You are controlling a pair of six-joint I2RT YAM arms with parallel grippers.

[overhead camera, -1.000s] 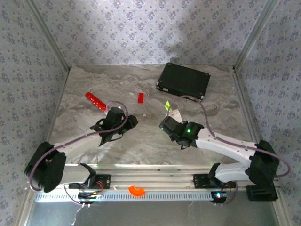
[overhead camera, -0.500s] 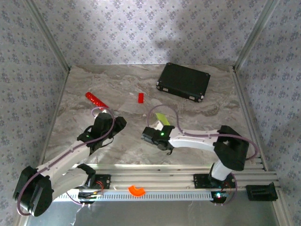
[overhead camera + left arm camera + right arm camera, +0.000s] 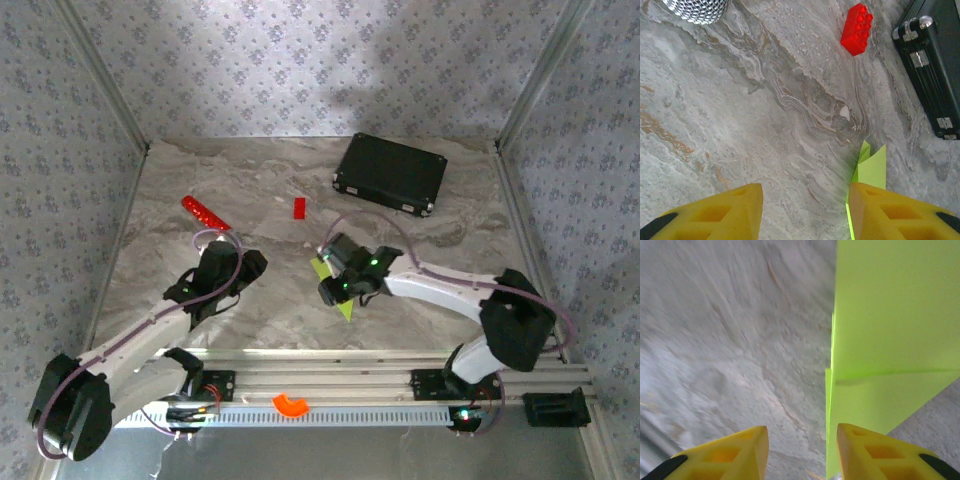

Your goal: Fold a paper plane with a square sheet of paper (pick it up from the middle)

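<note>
The paper plane (image 3: 344,306) is laid flat on the worktop (image 3: 250,180), nearer the arm bases than the black case (image 3: 392,172) and slightly to its left, partly covered by the right wrist. The right jaws are spread with nothing pinched. In the right wrist view their gap is over bare stone, and one finger stands over the paper's folded edge. The left jaws are likewise spread and empty, further left of the case.

If the right jaws are closed from here, only the edge is likely to be caught, so the thin paper could be creased wrongly, dragged or torn. A sideways sweep could skate it across the smooth stone. Should both arms be brought in together, a knock between the wrists is to be feared.

Bare worktop is left open to the left of the case. The red block (image 3: 299,207) and the red stick (image 3: 203,213), both left of the case, are well apart from the paper. On the side away from the case little margin is left — the near rail is close.
</note>
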